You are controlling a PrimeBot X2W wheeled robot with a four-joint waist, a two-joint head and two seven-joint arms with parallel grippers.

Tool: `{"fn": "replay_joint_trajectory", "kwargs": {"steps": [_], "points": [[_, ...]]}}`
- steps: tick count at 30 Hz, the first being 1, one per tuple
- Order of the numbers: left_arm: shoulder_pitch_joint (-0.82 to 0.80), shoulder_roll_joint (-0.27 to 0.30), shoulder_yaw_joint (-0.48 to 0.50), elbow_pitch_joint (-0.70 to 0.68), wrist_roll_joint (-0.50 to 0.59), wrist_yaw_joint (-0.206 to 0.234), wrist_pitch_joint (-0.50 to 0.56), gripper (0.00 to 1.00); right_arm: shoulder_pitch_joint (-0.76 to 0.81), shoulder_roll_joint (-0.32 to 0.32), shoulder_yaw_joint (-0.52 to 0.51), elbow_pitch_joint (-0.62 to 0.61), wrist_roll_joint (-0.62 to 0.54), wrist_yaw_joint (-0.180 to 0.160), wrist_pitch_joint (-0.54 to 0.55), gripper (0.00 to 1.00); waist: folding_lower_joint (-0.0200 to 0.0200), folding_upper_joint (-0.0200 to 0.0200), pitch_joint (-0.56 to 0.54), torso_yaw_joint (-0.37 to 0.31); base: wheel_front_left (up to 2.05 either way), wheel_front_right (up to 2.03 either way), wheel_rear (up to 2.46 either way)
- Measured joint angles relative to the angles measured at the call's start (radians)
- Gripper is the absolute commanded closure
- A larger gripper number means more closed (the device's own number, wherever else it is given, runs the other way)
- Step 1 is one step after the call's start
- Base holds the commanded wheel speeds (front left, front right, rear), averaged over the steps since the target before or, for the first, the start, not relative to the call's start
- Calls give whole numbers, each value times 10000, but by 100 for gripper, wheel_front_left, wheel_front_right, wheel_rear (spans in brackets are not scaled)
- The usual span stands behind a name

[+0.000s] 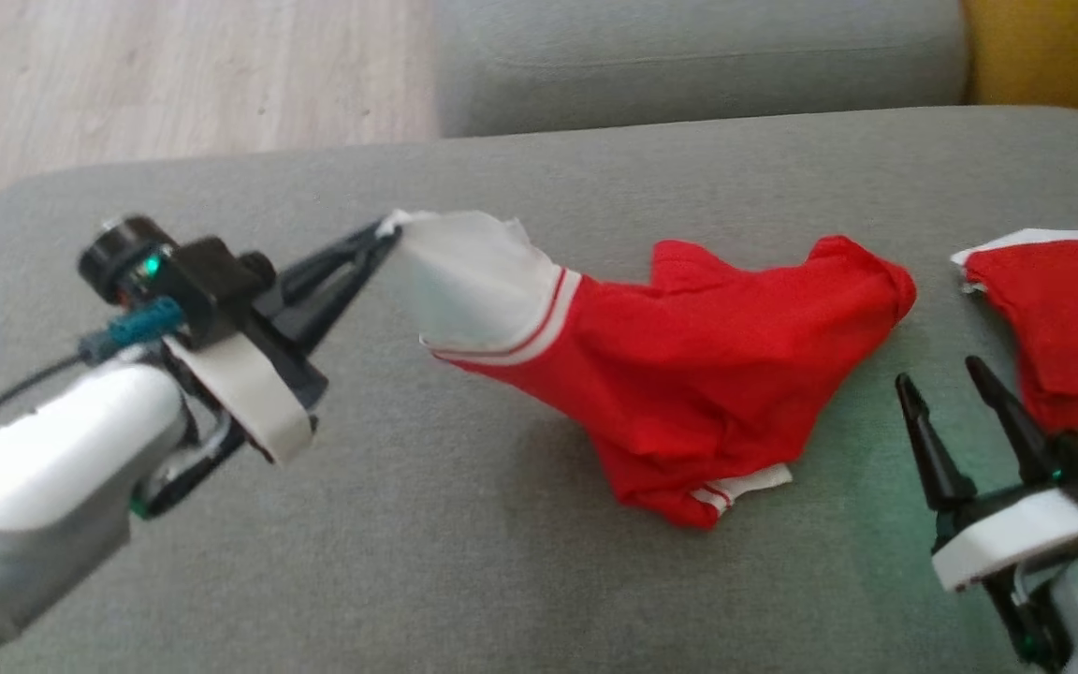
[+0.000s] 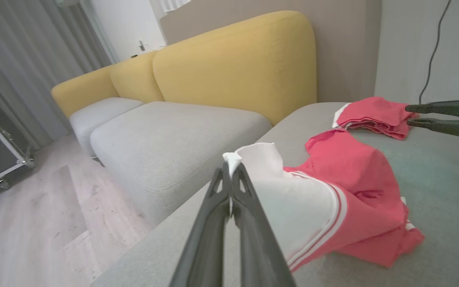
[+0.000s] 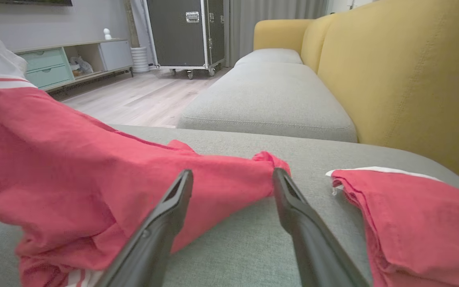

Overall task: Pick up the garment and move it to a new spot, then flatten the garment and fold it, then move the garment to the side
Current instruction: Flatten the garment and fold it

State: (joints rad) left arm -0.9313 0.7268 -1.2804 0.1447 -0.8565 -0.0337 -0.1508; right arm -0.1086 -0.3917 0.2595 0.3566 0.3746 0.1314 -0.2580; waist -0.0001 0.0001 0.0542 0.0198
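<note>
Red-and-white cloth garment (image 1: pixel 689 374) is being held by its white corner above the grey fabric sofa cushion (image 1: pixel 408 562), pinched in the closed left gripper (image 1: pixel 385 239), seemingly for relocating; the right gripper (image 1: pixel 941 370) is being held spread over the cushion's right side.

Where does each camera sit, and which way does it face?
Head view: on the head, looking down at the grey cushion; left gripper pinching the red-and-white garment, right gripper open.
Left wrist view: on that wrist, along its shut fingers toward the yellow backrest.
Right wrist view: on that wrist, between its open fingers at the garment.
All share the garment.
</note>
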Motion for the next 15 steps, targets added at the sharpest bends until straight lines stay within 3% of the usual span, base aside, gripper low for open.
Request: {"fn": "replay_joint_trajectory", "kwargs": {"steps": [4,6,7,15], "points": [[-306,42,178,-69,-6,40,56,100,-603,-360,479,525,514,0,0,0,2,0,230,166,0,0,0],[-588,19,186,-238,-4,36,255,100,-1595,-1014,1147,1227,940,0,222,0,2,0,529,309,0,0,0],[-588,19,186,-238,-4,36,255,100,-1595,-1014,1147,1227,940,0,222,0,2,0,529,309,0,0,0],[-1066,-268,184,-393,171,31,453,100,-4818,-2313,2754,2627,1854,0,2441,0,4,0,1389,724,0,0,0]]}}
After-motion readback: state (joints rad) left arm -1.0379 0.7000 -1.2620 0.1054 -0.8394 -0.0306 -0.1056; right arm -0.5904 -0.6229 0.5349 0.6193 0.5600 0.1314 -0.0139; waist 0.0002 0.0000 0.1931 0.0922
